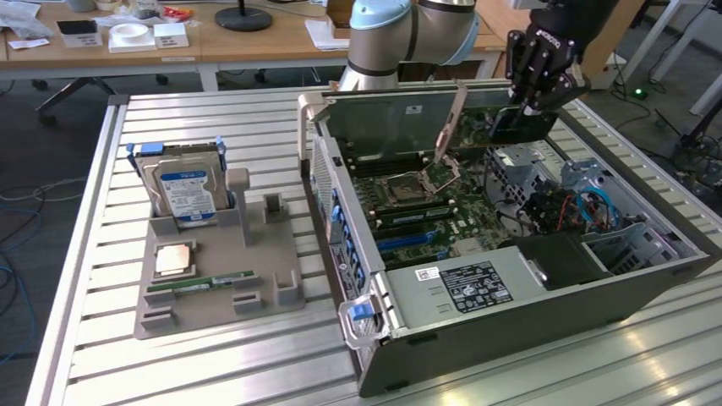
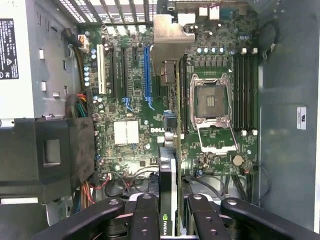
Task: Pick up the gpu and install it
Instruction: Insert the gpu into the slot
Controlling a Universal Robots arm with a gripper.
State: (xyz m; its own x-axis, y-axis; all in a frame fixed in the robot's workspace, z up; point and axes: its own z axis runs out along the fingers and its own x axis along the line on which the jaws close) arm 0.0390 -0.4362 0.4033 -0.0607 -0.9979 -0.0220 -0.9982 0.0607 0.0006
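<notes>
Work is at the fitting step. The black pincer [image 1: 528, 106] pinches the gpu [image 1: 522, 127], a thin dark card with a tan metal end piece. It holds the card on edge over the green board [image 2: 115, 110] inside the open grey metal computer box [image 1: 496, 347]. I think the card's bottom edge must line up straight with a long slot; the blue slot [image 2: 146, 75] lies just beside it. Room looks tight: the silver chip socket [image 2: 210, 100] is on one side, loose wires [image 2: 120, 181] are near the pincer, and box walls stand all round.

A robotics lab in an office room: ribbed silver aluminium worktop [image 1: 226, 364] carrying an open grey metal computer case [image 1: 508, 338], pale wooden desks [image 1: 259, 46] behind, loose cables [image 1: 20, 207] on the floor.
</notes>
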